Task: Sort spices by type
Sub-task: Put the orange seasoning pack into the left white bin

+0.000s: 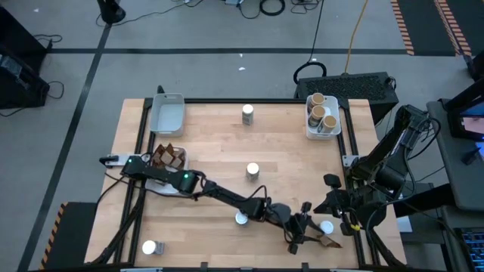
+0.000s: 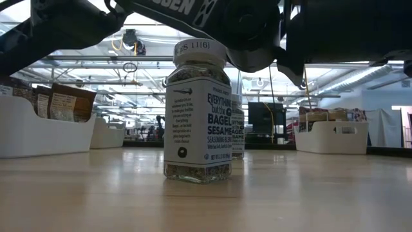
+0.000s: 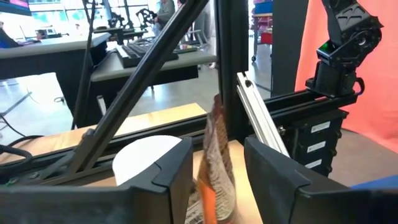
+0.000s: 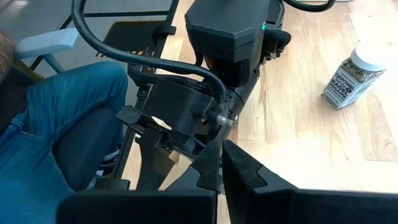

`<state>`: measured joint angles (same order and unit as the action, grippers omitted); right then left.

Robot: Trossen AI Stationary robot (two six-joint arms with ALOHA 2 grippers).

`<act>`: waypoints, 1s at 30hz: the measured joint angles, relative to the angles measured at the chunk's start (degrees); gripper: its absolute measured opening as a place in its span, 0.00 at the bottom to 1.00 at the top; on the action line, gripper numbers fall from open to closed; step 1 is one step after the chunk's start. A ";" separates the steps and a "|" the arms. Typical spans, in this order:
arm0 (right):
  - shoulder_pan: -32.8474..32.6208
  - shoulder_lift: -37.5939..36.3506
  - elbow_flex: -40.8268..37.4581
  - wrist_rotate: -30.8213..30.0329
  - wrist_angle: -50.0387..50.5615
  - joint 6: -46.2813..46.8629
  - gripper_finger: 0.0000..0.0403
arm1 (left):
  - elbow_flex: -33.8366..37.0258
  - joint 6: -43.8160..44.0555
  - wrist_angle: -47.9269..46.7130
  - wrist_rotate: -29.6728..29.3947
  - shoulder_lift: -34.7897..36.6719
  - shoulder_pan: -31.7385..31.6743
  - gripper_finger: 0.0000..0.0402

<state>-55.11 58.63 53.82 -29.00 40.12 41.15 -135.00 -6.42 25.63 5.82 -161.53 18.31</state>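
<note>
My left arm reaches across the table to its near right corner. There my left gripper (image 3: 217,177) stands open around a brown crinkled packet (image 3: 215,163) (image 1: 327,242), which stands on its lower edge, one finger on each side. A white-lidded jar (image 3: 147,159) (image 1: 327,225) stands just beside it. More white-lidded jars (image 1: 252,171) (image 1: 247,113) (image 1: 242,219) stand about the table. My right gripper (image 4: 219,167) (image 1: 333,202) is shut on nothing, above the table's right edge. My left gripper comes at the packet level, from the table's left, with the packet's upper part (image 3: 217,134) rising between the fingers. A gap shows beside one finger (image 3: 264,168). Whether the other finger (image 3: 177,171) touches the packet, I cannot tell.
A white tray (image 1: 172,168) at the left edge holds brown packets. An empty white tray (image 1: 168,113) sits far left. A tray (image 1: 333,130) far right holds cork-topped jars. A white-lidded jar (image 1: 149,247) stands near left. A person's leg (image 4: 56,137) shows beside the table frame.
</note>
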 joint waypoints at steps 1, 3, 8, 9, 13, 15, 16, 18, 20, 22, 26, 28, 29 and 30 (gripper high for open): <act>0.00 0.00 0.00 0.01 0.02 0.00 0.00 | 0.00 0.00 0.00 -0.02 0.00 -0.03 0.36; 0.00 0.00 0.00 0.01 0.00 0.00 0.00 | 0.00 0.00 0.02 -0.29 0.00 -0.09 0.36; 0.00 0.00 0.00 0.01 0.02 0.00 0.00 | 0.00 0.04 0.25 -1.15 0.00 -0.21 0.36; 0.00 0.00 0.00 0.01 0.02 0.00 0.00 | 0.00 0.04 0.57 -1.15 0.00 -0.25 0.36; 0.00 0.00 0.00 0.01 0.02 -0.01 0.00 | 0.00 0.04 1.04 -1.17 0.00 -0.22 0.36; 0.00 0.00 0.00 0.01 0.02 -0.02 0.00 | 0.00 0.04 0.98 -1.20 0.00 -0.25 0.36; 0.00 0.00 0.00 0.01 0.02 -0.02 0.00 | 0.00 0.07 0.94 -1.22 0.00 -0.25 0.36; 0.00 0.00 0.00 0.02 0.02 -0.02 0.00 | 0.00 0.07 0.98 -1.22 0.00 -0.25 0.34; 0.00 0.00 0.00 0.03 0.02 -0.02 0.00 | 0.00 0.07 0.95 -1.24 0.00 -0.25 0.31; 0.00 0.00 0.00 0.03 0.02 -0.02 0.00 | 0.00 0.09 0.84 -1.24 0.00 -0.25 0.27; 0.00 0.00 0.00 0.03 0.02 -0.02 0.00 | 0.00 0.09 0.87 -1.28 0.00 -0.29 0.20; 0.00 0.00 0.00 0.03 0.04 -0.02 0.00 | 0.00 0.09 0.85 -1.28 0.00 -0.33 0.16; 0.00 0.00 0.00 0.03 0.02 -0.02 0.00 | 0.00 0.09 0.85 -1.28 0.00 -0.33 0.15; 0.00 0.00 0.00 0.03 0.02 -0.02 0.00 | 0.00 0.09 0.87 -1.28 0.00 -0.33 0.13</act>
<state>-55.11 58.63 53.82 -28.97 40.14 41.12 -135.00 -6.33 26.50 4.54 -161.53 17.98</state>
